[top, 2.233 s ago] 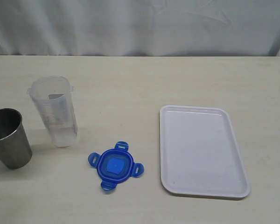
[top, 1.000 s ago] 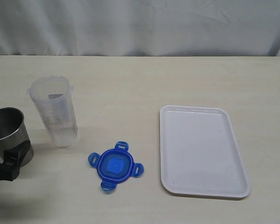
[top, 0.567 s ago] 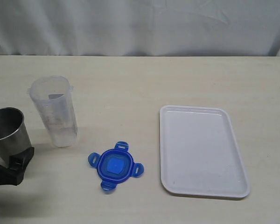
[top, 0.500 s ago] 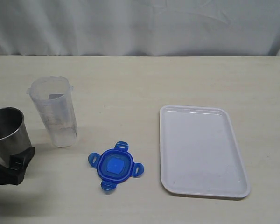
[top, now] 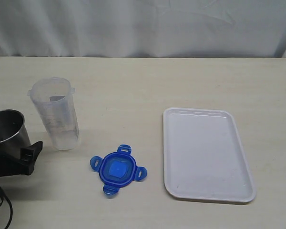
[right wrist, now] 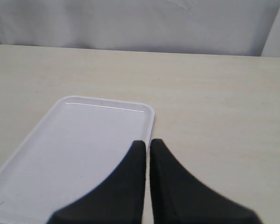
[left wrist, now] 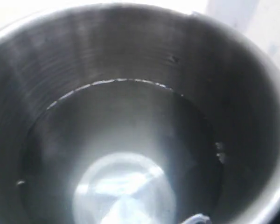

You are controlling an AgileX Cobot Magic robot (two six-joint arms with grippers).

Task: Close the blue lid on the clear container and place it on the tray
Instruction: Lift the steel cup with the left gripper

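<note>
You see the clear container [top: 56, 114] standing upright at the left of the frame, tall, narrow and transparent, its rounded-square mouth open. Below and to its right, low in the frame just left of centre, you find the blue lid [top: 117, 170] lying flat and apart from it, its four flaps splayed outward. On the right the tray [top: 207, 153] lies flat, white, with rounded corners and a low rim, near the lid but not touching it.
</note>
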